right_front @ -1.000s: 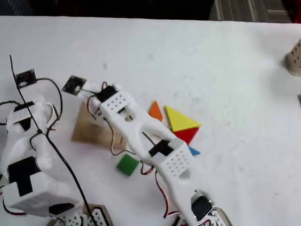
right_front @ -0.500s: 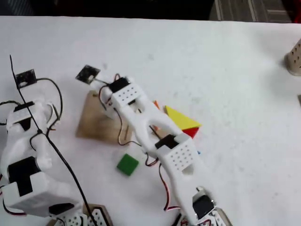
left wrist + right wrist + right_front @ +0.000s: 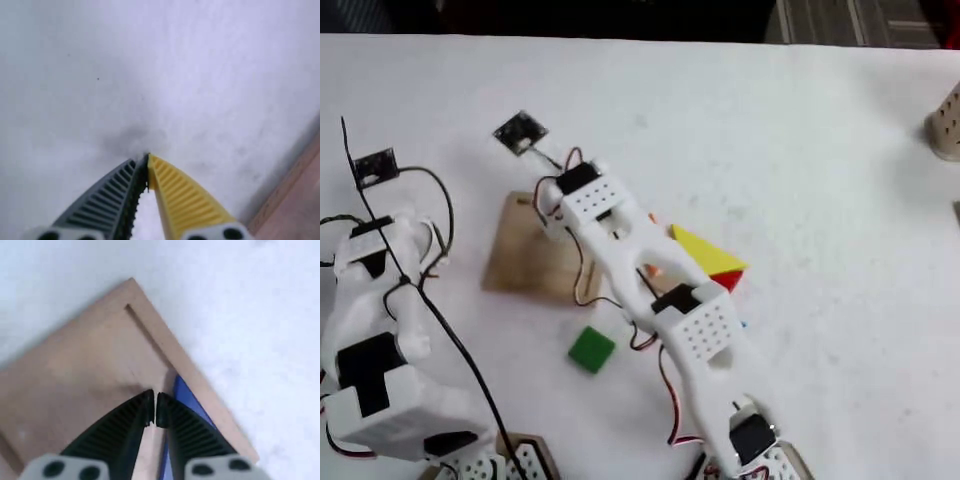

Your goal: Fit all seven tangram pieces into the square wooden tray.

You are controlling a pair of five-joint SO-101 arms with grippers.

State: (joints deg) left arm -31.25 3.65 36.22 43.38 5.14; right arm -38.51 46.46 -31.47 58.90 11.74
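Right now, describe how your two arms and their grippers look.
Both arms are white shells with black motor blocks; the right arm has plates dotted with holes and thin red wires, the left arm a long black cable. The left gripper has one grey and one yellow ridged finger; the right gripper has two black ridged ones.

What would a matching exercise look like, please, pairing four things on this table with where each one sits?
Things: 1 green square piece; 2 yellow triangular piece; 3 blue flat piece; 4 left gripper.
Places: A inside the square wooden tray; B over bare white table; C beside the red piece; D alone on the table, just outside the tray.
Pairs: 1-D; 2-C; 3-A; 4-B.
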